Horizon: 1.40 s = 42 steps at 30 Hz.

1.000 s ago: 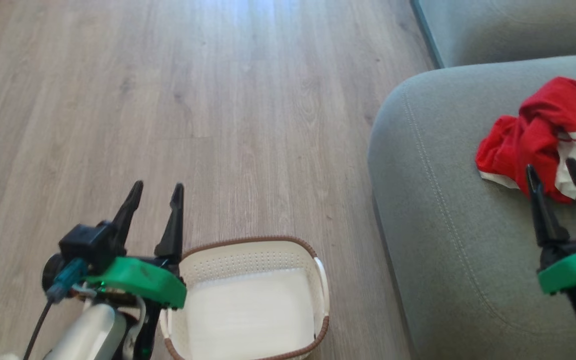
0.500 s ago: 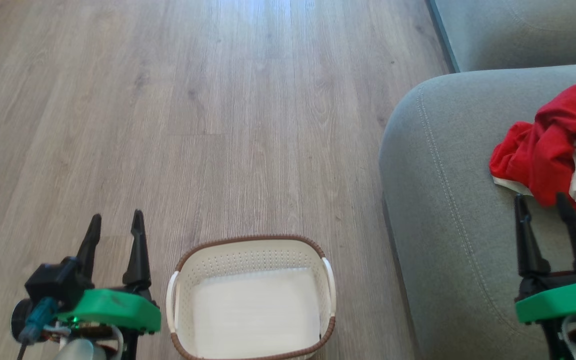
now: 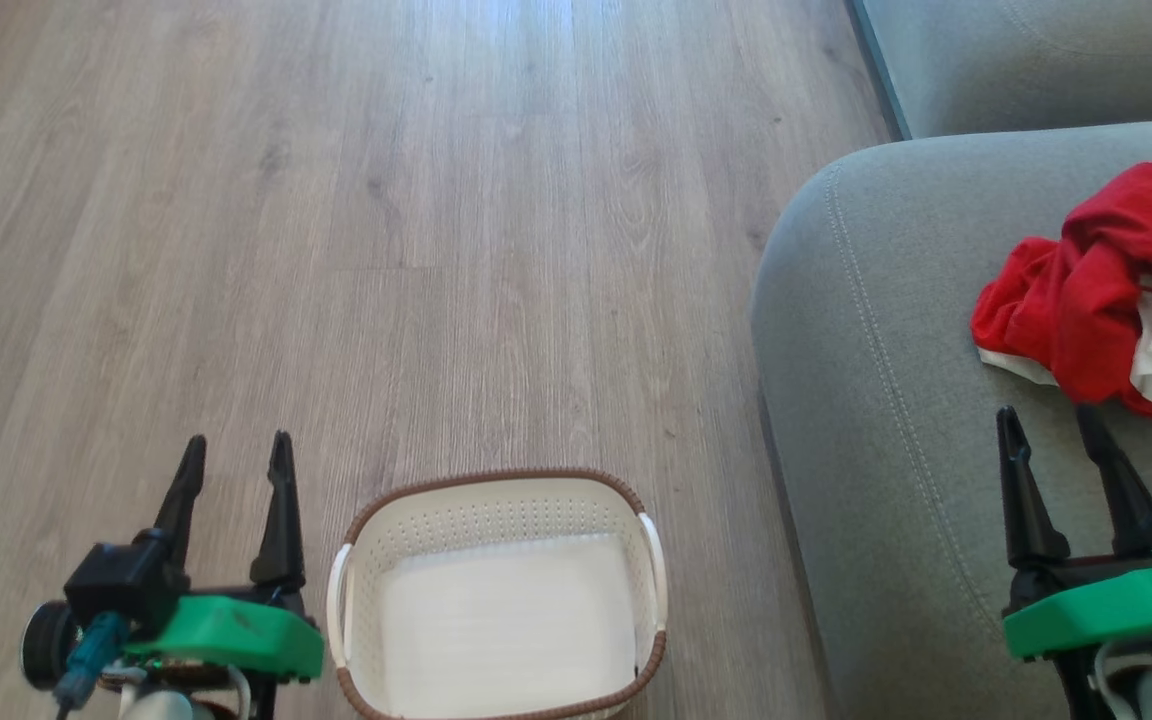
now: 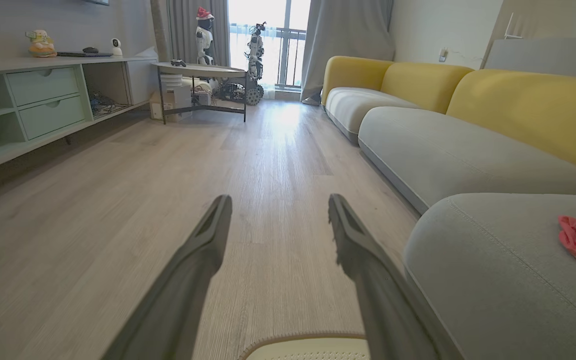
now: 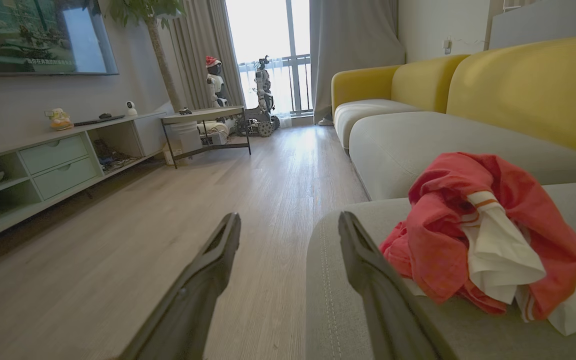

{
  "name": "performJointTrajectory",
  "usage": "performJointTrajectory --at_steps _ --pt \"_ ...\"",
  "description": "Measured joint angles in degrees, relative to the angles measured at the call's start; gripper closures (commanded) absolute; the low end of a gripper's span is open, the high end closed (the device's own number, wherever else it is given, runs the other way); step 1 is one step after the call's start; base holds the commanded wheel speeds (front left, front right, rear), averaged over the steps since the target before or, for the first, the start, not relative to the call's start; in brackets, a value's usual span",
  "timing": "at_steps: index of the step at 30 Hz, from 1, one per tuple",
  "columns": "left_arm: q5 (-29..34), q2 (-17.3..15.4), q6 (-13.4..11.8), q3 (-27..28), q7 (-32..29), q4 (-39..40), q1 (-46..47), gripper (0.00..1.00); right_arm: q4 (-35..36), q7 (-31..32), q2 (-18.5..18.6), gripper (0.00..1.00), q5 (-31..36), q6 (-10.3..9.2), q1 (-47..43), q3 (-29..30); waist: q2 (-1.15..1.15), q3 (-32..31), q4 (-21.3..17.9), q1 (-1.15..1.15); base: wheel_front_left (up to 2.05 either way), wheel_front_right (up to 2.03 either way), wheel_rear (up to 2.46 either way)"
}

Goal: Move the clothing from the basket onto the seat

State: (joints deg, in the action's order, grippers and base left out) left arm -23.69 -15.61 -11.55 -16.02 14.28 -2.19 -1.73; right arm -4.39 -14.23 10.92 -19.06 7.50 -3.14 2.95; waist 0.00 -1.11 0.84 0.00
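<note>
The red clothing with white panels lies bunched on the grey-green seat at the right; the right wrist view has the clothing close by. The cream basket with its brown rim stands on the floor at bottom centre, with nothing red inside it. My left gripper is open just left of the basket, fingers spread over bare floor. My right gripper is open over the seat, a little short of the clothing, holding nothing.
Wood floor stretches ahead and to the left. A second grey cushion lies beyond the seat, with yellow backrests behind. A low cabinet and a side table stand far off to the left.
The right gripper has drawn back from the clothing, which stays on the seat. The left gripper has moved further left of the basket. The camera has shifted a little.
</note>
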Motion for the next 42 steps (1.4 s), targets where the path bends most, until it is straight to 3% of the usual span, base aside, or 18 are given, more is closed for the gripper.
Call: performJointTrajectory --at_steps 17,18,24,42 --pt "4.36 2.5 4.76 1.53 0.0 -2.36 -1.05 0.0 -0.3 -0.23 0.07 0.0 -0.01 0.0 0.13 -1.23 0.0 0.27 -0.6 0.0 0.0 0.0 0.0" --pt "4.34 2.7 4.97 1.51 -0.07 -2.7 -1.07 1.0 -0.58 -0.22 -0.01 1.0 -0.02 0.01 0.11 -1.26 0.0 0.27 -0.61 0.0 0.0 0.0 0.0" --pt "4.02 4.09 5.0 0.44 -0.16 -7.86 -3.84 1.0 -6.2 0.13 -0.88 1.0 -0.34 0.01 -2.14 -2.12 0.0 0.29 -0.63 0.0 0.0 0.0 0.0" --pt "-6.65 5.12 6.72 2.26 -2.88 -8.84 -4.04 1.0 -6.98 2.94 -1.76 1.0 -10.89 0.0 -2.18 -1.62 0.0 0.44 -0.65 0.0 0.0 0.0 0.0"
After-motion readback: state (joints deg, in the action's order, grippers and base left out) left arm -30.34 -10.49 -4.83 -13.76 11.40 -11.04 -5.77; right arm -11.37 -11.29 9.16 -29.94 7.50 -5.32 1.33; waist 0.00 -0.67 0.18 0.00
